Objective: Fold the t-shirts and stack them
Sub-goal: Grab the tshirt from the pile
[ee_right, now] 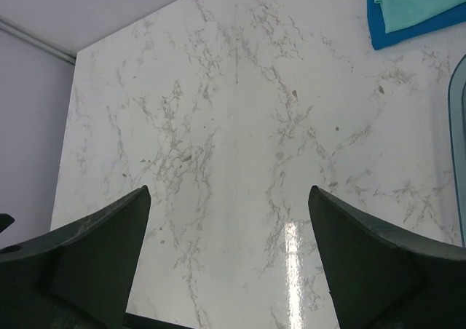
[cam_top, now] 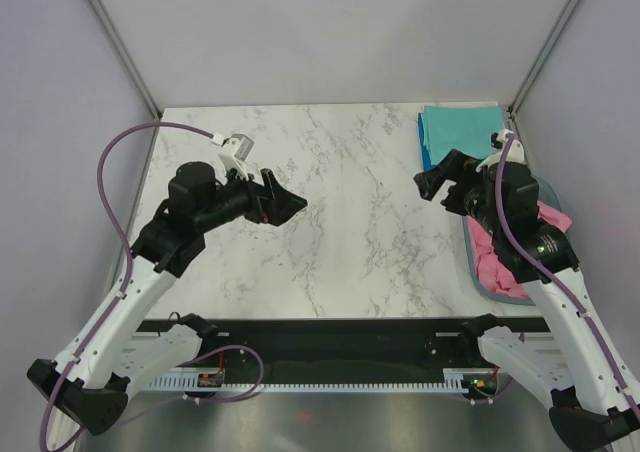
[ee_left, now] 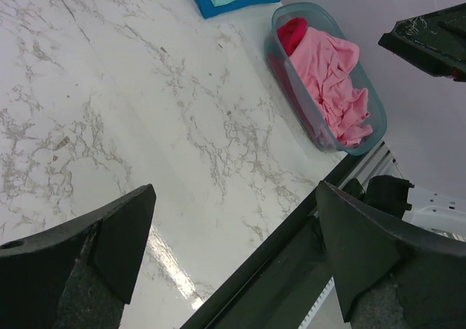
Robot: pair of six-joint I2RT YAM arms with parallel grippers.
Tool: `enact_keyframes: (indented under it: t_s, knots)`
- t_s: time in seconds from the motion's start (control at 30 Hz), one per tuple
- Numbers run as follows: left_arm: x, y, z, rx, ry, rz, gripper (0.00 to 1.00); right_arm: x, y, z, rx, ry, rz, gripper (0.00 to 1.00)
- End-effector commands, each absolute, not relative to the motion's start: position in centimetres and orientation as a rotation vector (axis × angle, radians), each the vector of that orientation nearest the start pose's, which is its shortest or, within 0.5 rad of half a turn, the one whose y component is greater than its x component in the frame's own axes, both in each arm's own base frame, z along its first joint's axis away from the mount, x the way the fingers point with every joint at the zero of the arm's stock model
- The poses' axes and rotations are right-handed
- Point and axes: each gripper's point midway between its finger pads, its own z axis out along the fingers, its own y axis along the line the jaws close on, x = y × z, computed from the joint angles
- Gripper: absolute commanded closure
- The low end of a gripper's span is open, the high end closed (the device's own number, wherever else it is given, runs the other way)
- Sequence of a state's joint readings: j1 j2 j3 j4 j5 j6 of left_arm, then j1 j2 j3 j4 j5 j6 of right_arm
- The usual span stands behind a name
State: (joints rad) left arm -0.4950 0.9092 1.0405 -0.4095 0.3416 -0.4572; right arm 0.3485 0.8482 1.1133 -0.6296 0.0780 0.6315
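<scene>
Left gripper [cam_top: 290,204], right gripper [cam_top: 432,178] both apart, empty; fetch step, next likely grab pink t-shirt [ee_left: 331,74] inside tub [ee_left: 342,148].

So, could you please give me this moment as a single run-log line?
left gripper: open, empty | right gripper: open, empty | stack: teal shirt on blue shirt, far right corner | tub: pink shirt, red shirt inside

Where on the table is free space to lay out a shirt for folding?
The table's middle and left side are bare. Crowded: the far-right corner holds the folded stack, and the right edge holds the tub of shirts.
</scene>
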Motion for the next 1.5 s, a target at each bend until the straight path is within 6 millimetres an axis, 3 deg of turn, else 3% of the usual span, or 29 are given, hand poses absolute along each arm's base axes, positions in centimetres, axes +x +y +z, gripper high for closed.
enact_keyframes:
  t_s: [0.0,0.2,0.33,0.37,0.43,0.5,0.57,0.67,0.7,0.73,0.9,1.07,1.13,1.23,1.27,1.37,1.43,1.47]
  knots:
    - [23.5,-20.8,31.9,0.311,1.876,-0.934,0.00,27.0,9.9,31.4,0.407,1.930,0.538,0.02]
    - [24.1,-19.9,29.5,0.304,1.934,-0.836,0.00,28.2,7.7,29.8,0.585,1.946,0.397,0.02]
    - [24.0,-20.1,27.3,0.317,2.000,-0.837,0.00,29.7,3.6,27.0,0.813,1.941,0.105,0.02]
    - [23.8,-20.2,27.2,0.324,2.005,-0.849,0.00,30.6,3.2,25.7,0.834,1.974,0.036,0.02]
    - [23.5,-20.1,26.6,0.329,2.031,-0.849,0.00,31.5,2.3,25.3,0.875,1.987,-0.028,0.02]
    - [23.1,-20.0,26.3,0.340,2.041,-0.848,0.00,32.5,-0.1,23.5,0.952,1.992,-0.144,0.02]
    - [23.0,-19.8,26.1,0.338,2.045,-0.838,0.00,32.1,-3.6,21.4,1.091,1.975,-0.273,0.02]
    - [22.9,-19.5,26.1,0.336,2.044,-0.824,0.00,31.1,-8.1,19.2,1.228,1.936,-0.415,0.02]
    - [22.8,-19.5,26.2,0.338,2.044,-0.825,0.00,30.9,-8.7,18.9,1.244,1.928,-0.447,0.03]
    - [22.8,-19.5,26.2,0.339,2.046,-0.823,0.00,30.2,-11.0,18.4,1.301,1.904,-0.502,0.03]
    - [22.9,-19.7,25.5,0.328,2.073,-0.832,0.00,29.0,-14.1,14.6,1.359,1.946,-0.625,0.08]
    - [23.4,-20.5,25.1,0.319,2.117,-0.865,0.01,28.0,-15.6,10.7,1.436,1.969,-0.617,0.13]
    - [23.5,-20.9,25.6,0.312,2.118,-0.891,0.05,28.7,-15.9,9.9,1.410,1.995,-0.561,0.16]
    - [23.6,-21.7,26.2,0.311,2.126,-0.939,0.07,29.3,-16.6,9.1,1.347,2.018,-0.505,0.27]
    - [23.8,-21.8,26.1,0.301,2.137,-0.944,0.07,29.4,-16.6,9.0,1.337,2.018,-0.480,0.41]
    - [24.3,-22.0,26.3,0.292,2.140,-0.940,0.08,30.1,-17.5,9.6,1.324,1.992,-0.460,0.59]
    - [24.5,-22.3,26.5,0.294,2.142,-0.947,0.09,30.4,-17.8,9.9,1.307,2.001,-0.453,0.76]
    - [24.4,-22.4,26.7,0.299,2.140,-0.957,0.09,30.9,-18.0,10.4,1.289,2.001,-0.448,0.89]
